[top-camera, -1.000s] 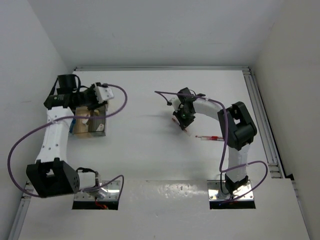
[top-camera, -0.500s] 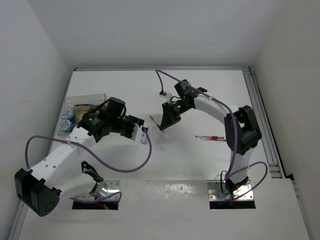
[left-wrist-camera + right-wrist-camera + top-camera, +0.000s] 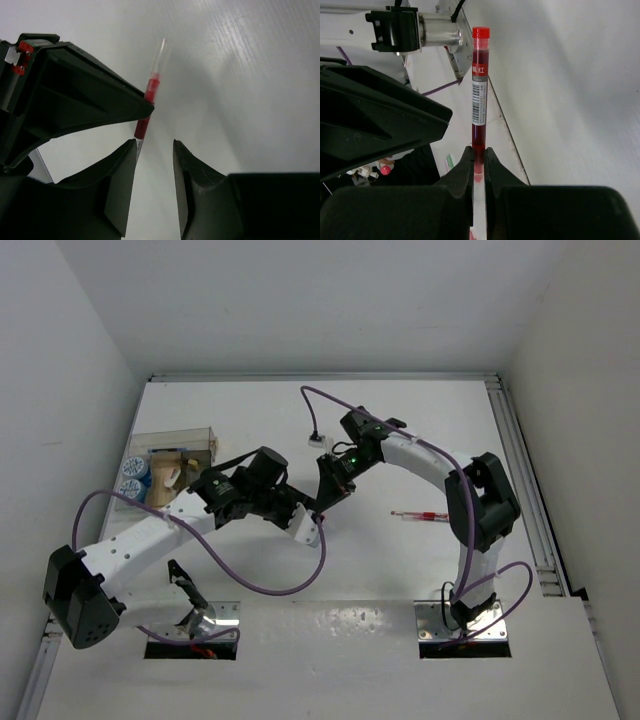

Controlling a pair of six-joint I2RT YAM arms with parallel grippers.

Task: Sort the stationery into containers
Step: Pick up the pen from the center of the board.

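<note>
My right gripper [image 3: 478,150] is shut on a red pen [image 3: 479,100], which sticks straight out beyond its fingertips. In the top view the right gripper [image 3: 328,492] hangs over the table's middle, close to my left gripper [image 3: 311,526]. The left wrist view shows that same red pen [image 3: 150,91] slanting up from the tip of the left finger [image 3: 125,165]. The left gripper [image 3: 155,145] is open, and the gap between its fingers holds nothing. A second red pen [image 3: 420,514] lies on the table to the right. The clear box [image 3: 208,436] stands at the far left with beige pieces inside.
Two blue-white rolls [image 3: 131,480] sit inside the box, at its left side. Purple cables [image 3: 250,585] loop around both arms. The right arm's elbow [image 3: 487,502] stands just right of the lying pen. A metal rail [image 3: 525,480] runs along the table's right edge.
The left arm has swung from the box at the left to the table's middle, its jaws narrowing. The right gripper has carried the red pen left, toward the left gripper.
</note>
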